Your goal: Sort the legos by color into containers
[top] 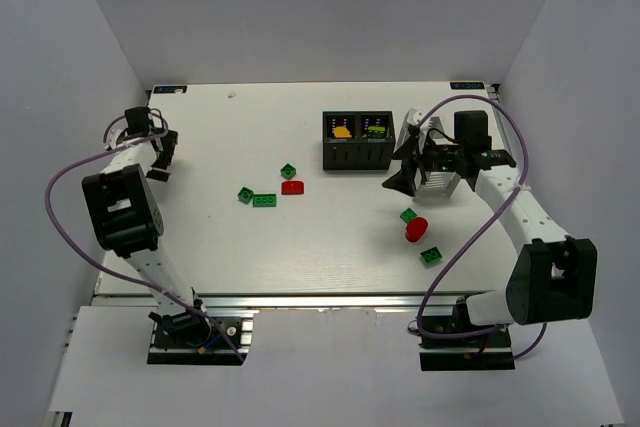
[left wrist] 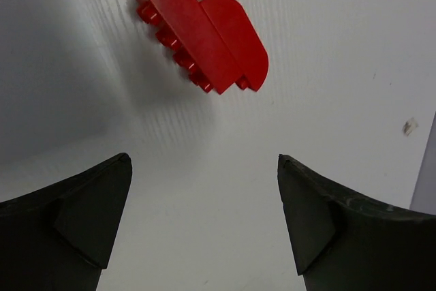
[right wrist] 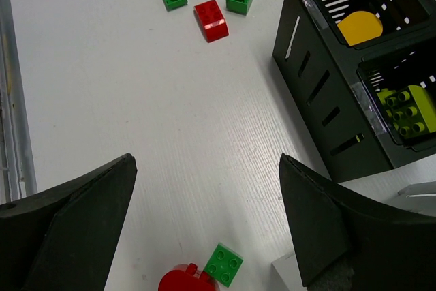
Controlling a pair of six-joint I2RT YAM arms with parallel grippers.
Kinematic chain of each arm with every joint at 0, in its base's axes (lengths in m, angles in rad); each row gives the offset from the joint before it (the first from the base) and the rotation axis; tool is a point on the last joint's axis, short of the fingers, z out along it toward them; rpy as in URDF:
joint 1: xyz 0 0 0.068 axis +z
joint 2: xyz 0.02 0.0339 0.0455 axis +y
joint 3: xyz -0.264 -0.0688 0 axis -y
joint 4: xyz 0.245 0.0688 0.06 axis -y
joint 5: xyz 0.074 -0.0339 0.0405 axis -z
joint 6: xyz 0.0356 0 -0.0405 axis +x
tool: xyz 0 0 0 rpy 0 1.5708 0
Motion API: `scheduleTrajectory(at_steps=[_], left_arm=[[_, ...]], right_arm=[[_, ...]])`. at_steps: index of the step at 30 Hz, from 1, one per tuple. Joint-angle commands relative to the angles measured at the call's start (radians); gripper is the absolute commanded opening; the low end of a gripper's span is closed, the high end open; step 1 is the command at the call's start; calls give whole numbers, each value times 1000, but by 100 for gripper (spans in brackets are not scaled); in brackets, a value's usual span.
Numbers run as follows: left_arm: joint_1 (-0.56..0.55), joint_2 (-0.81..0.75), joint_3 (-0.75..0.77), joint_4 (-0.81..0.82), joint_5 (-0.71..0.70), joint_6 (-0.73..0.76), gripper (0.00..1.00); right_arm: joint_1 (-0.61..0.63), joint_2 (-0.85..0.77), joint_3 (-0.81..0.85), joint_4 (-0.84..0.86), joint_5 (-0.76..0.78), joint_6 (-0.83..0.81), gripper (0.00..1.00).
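Note:
My left gripper [top: 163, 159] is open at the far left of the table. In the left wrist view, the left gripper [left wrist: 204, 158] is empty, with a red rounded brick stack [left wrist: 204, 32] on the table ahead of it; I cannot see that stack in the top view. My right gripper [top: 398, 175] is open and empty beside the white basket [top: 440, 182], right of the black box [top: 357, 152]. The box holds a yellow brick [right wrist: 359, 27] and a lime brick [right wrist: 409, 110]. A green brick [right wrist: 224, 264] and a red round brick [right wrist: 180, 281] lie just under the right gripper [right wrist: 206, 158].
Loose bricks lie mid-table: a green one [top: 288, 171], a red one [top: 292, 186], two green ones [top: 245, 194] [top: 264, 201]. Another green brick [top: 431, 256] lies near the right arm. White walls enclose the table on three sides.

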Motion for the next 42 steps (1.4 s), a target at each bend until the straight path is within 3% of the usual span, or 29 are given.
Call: scheduleTrajectory(at_steps=[1,4,9,18,25,31,39,42], left_arm=[[3,35,70,-5,-50,-190,97],[4,61,102,-2,-89,-267,98],[20,156,226,-138,-130,-347,98],[67,218,283,-187,-130,-342,98],[90,347,433,-281,-97,-327,98],[90,391,504,-341,-67,-293,91],[95,333,340,-253,13,-232,76],[98,324,295,-220,77,-209,63]], right_arm=[[2,9,40,26,-1,-8,89],[4,14,33,24,12,-16,89],[1,26,33,27,26,-18,89],[2,51,47,32,19,-12,89],[-1,57,59,27,15,-13,89],[-1,45,55,20,17,-12,89],[-1,23,55,12,6,-12,89],[-1,16,55,6,0,-16,89]])
